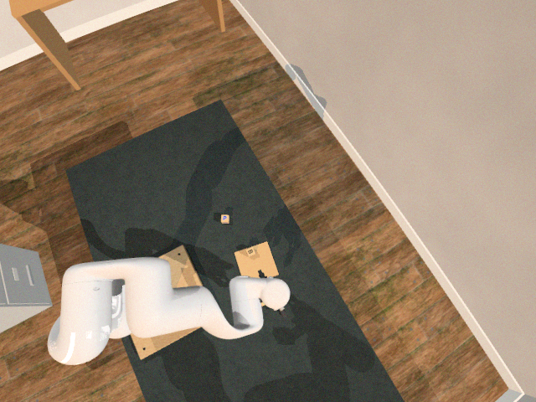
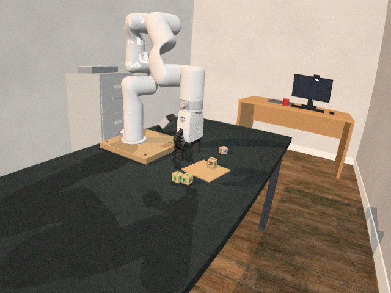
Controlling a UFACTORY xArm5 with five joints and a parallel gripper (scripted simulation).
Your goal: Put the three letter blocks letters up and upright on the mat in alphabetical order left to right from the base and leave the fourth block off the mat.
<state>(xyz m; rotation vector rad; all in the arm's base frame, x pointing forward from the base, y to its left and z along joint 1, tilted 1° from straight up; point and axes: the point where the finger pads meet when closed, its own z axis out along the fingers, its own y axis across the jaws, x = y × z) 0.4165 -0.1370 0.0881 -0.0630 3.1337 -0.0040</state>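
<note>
Seen from the top: white arm [image 1: 146, 298] bent across the dark desk [image 1: 142, 172], rooted on a wooden base plate [image 1: 142, 347], wrist head covering the near edge of the tan mat [image 1: 260, 264]. One block with a black letter [image 1: 249, 251] flat on the mat, close to its far edge. Another block with a blue mark [image 1: 224, 218] off the mat on the bare desk, well apart beyond that edge. Claw and the other two blocks hidden under the wrist; letters too small to read with certainty here. Seen from the exterior: arm folded high, forearm pointing straight down, black claw [image 2: 186, 150] hanging well above the desk over the two green-marked blocks, fingers spread wide apart with nothing between them. Two blocks with green markings touching side by side on the desk just off the mat's near corner: one showing a 9 [image 2: 176, 177] on its side face, the other a K [image 2: 187, 179] on its side face; top faces not legible. Black-lettered block [image 2: 212, 162] upright on the mat. Blue-marked block [image 2: 223, 149] farther back, off the mat. Behind: grey filing cabinet [image 2: 109, 104], wooden side table [image 2: 293, 118] with monitor [image 2: 311, 88] and red cup [image 2: 285, 101].
</note>
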